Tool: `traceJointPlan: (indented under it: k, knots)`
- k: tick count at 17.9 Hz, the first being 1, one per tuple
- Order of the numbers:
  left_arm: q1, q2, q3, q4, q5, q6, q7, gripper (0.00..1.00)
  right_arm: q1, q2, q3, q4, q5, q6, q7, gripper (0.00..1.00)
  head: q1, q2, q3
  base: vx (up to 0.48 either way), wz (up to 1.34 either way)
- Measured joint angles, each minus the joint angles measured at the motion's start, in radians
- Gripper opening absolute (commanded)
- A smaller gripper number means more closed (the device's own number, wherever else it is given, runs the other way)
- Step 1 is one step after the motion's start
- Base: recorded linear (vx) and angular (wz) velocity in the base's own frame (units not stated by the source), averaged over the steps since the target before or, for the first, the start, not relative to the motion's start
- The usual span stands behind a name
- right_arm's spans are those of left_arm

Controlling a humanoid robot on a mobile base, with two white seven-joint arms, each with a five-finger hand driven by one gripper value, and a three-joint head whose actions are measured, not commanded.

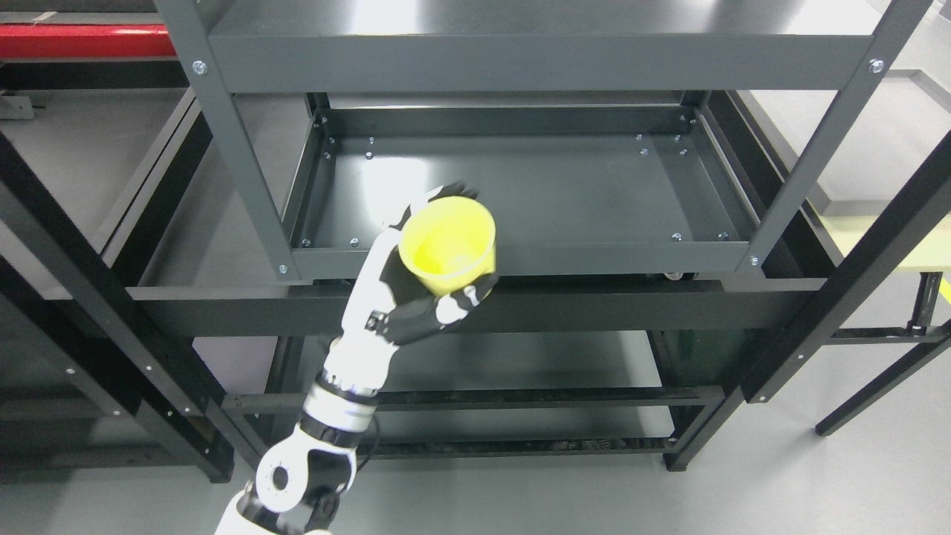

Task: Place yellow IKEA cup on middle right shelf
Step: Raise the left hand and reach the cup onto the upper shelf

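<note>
One left robot hand [416, 290] grips the yellow cup [448, 245], fingers hiding its base, over the shelf [594, 200] front edge.

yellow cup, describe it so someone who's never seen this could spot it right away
Start at the dark grey metal shelving unit filling the middle of the head view, and find the front lip of its tray-like shelf. Just left of centre there, the robot's white-and-black left hand grips the yellow cup, its open mouth tilted toward the camera. It is the only bright yellow thing among grey metal.
</note>
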Motion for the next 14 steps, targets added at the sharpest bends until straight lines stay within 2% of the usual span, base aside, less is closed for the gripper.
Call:
traceJointPlan:
  k: [8,12,14]
  knots:
    - [-0.253,0.000,-0.182,-0.014,0.086,0.005,0.001,0.00,0.000,0.000,0.000,0.000,0.000,0.000,0.000,0.99,0.0000,0.000,0.000,0.099,0.03]
    - [-0.378,0.000,-0.215,-0.017,0.131,0.013,0.016,0.00,0.000,0.000,0.000,0.000,0.000,0.000,0.000,0.99,0.0000,0.000,0.000,0.119,0.16]
    - [-0.444,0.000,-0.216,-0.019,0.155,0.069,0.078,0.00,0.000,0.000,0.000,0.000,0.000,0.000,0.000,0.99,0.0000,0.000,0.000,0.060,0.06]
